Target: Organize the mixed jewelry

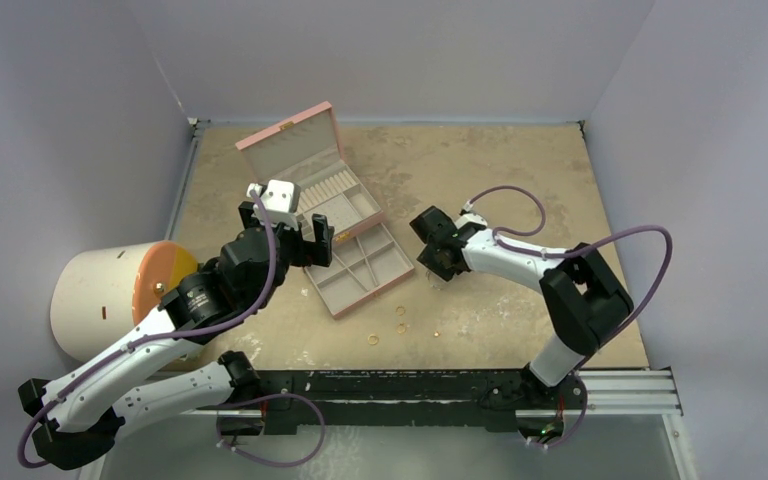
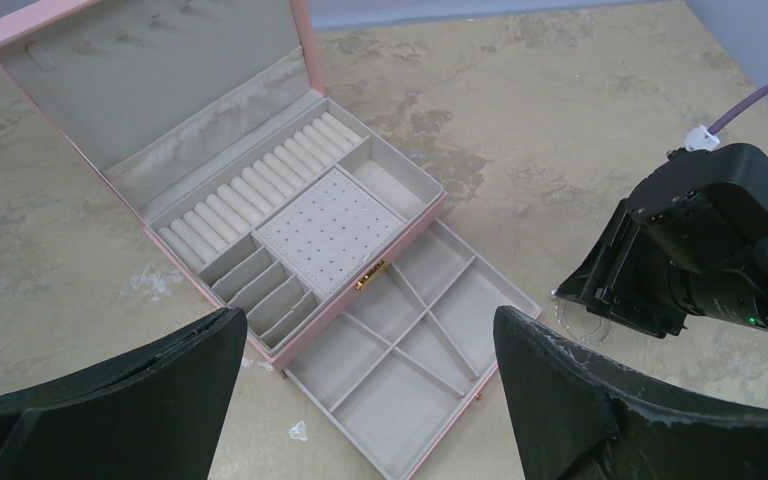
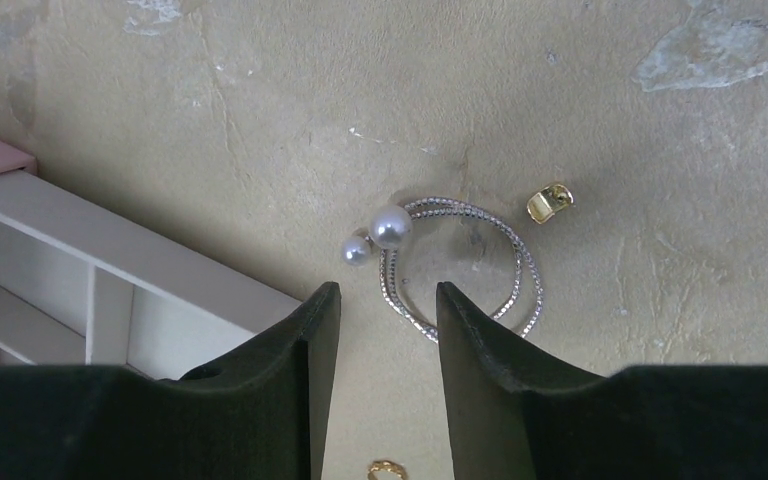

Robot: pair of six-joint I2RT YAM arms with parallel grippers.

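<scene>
The right end effector [image 3: 387, 295] hangs released, its fingers narrowly parted and gripping nothing. Two overlapping silver hoops [image 3: 457, 204] lie flat on the table [image 3: 260, 100] just ahead of its tips, their near rim running between the fingers. Two pearl studs [image 3: 391, 226] touch the hoops' far-left edge, and a gold cuff [image 3: 549, 202] sits ahead-right. The left end effector [image 2: 368, 330], spread wide and empty, hovers over the pink jewelry box [image 2: 300, 60], so the right arm is nearer.
</scene>
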